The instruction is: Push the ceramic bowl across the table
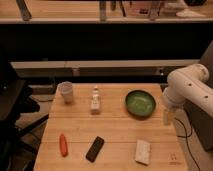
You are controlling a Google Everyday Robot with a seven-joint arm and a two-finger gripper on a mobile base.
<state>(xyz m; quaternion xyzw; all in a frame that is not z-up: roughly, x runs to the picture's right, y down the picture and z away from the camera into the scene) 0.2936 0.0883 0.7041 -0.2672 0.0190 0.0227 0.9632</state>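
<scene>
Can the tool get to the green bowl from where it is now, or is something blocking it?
Probably yes. The tool hangs close beside the ceramic bowl, at the edge of the table, with nothing between them.

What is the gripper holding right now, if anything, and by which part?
Nothing is held. The gripper hangs just right of the ceramic bowl, near the right edge of the table, with no object in it.

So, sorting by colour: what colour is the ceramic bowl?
Green ceramic bowl, darker rim, in camera view; gripper hangs beside its right edge.
</scene>
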